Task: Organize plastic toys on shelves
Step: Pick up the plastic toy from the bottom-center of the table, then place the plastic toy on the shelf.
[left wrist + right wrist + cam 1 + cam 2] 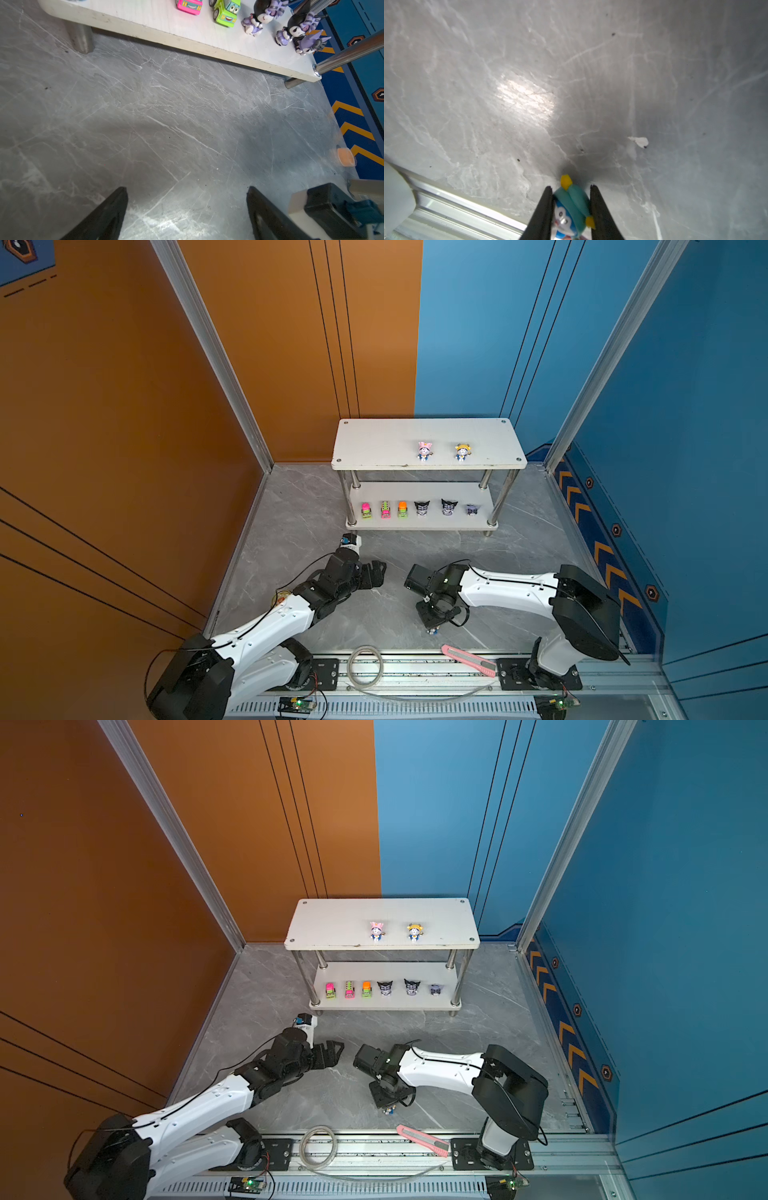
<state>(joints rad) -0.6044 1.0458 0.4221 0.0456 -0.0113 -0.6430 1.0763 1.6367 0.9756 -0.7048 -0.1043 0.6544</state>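
Observation:
The shelves (374, 443) stand at the back of the grey floor. The top board carries a pink-hat figurine (423, 451) and a yellow-hat figurine (461, 452). On the lower board (424, 523) three neon trucks (385, 509) line up left of three black-purple figurines (449, 507). My right gripper (571, 188) points down near the front rail, shut on a teal-hat figurine (571, 205), which shows just below the fingers in a top view (433, 630). My left gripper (187, 191) hovers open and empty before the shelves' left end (380, 572).
A pink utility knife (468, 660) and a coil of clear tubing (365, 666) lie on the metal rail (415, 674) at the front. A small white scrap (639, 141) lies on the floor beside the right gripper. Walls close in left, right and behind.

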